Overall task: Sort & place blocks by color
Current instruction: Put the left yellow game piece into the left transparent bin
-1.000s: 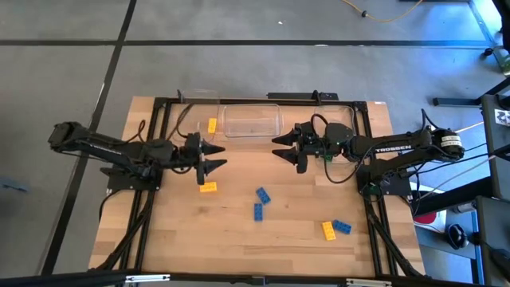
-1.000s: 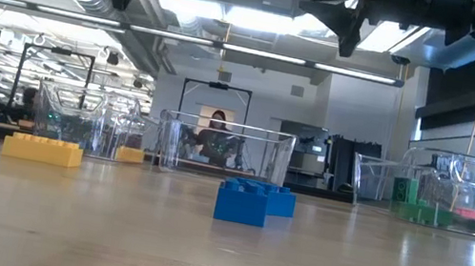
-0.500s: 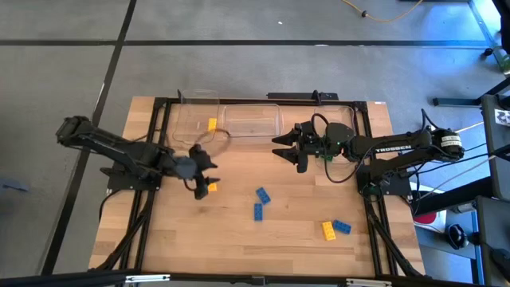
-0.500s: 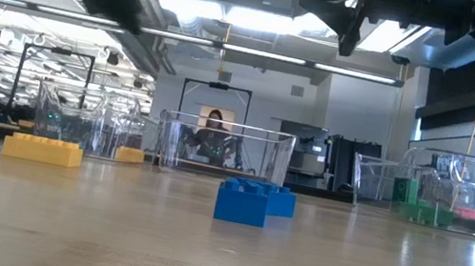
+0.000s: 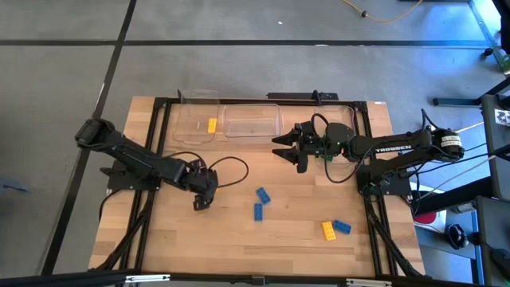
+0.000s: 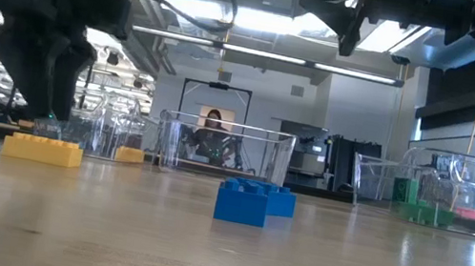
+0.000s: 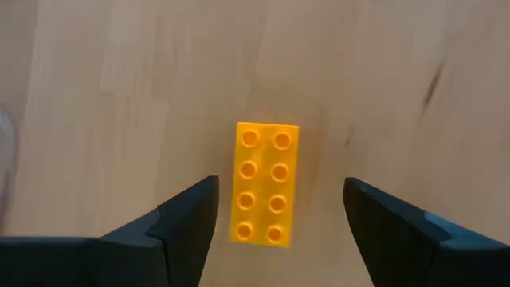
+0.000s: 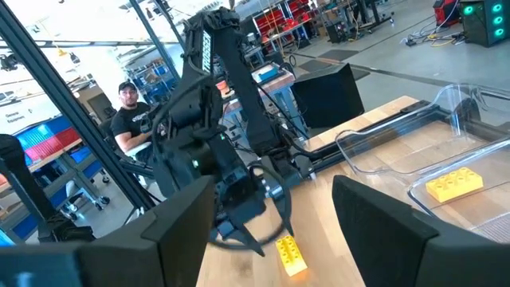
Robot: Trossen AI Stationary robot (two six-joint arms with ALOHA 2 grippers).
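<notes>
A yellow brick point(image 7: 267, 183) lies flat on the table, studs up; it also shows in the low view point(image 6: 42, 150). My left gripper point(image 5: 201, 194) points down right above it, open, one finger on either side and clear of it point(image 7: 275, 215). My right gripper point(image 5: 285, 148) hovers open and empty in front of the middle bin point(image 5: 251, 121). Two blue bricks point(image 5: 260, 202) lie mid-table, and a yellow brick point(image 5: 328, 231) and a blue brick point(image 5: 342, 226) lie near right. Another yellow brick point(image 5: 212, 125) lies in the left bin point(image 5: 191, 127).
Clear bins stand along the far edge; the right bin point(image 6: 459, 194) holds green bricks point(image 6: 418, 212). A black cable point(image 5: 231, 166) loops from my left wrist. A person point(image 8: 131, 119) sits beyond the table. Bare wood lies at the near left.
My left gripper has swung from in front of the left bin toward the near edge and down, tipping from level to pointing down over the yellow brick. Its fingers stay open. The bricks have not moved.
</notes>
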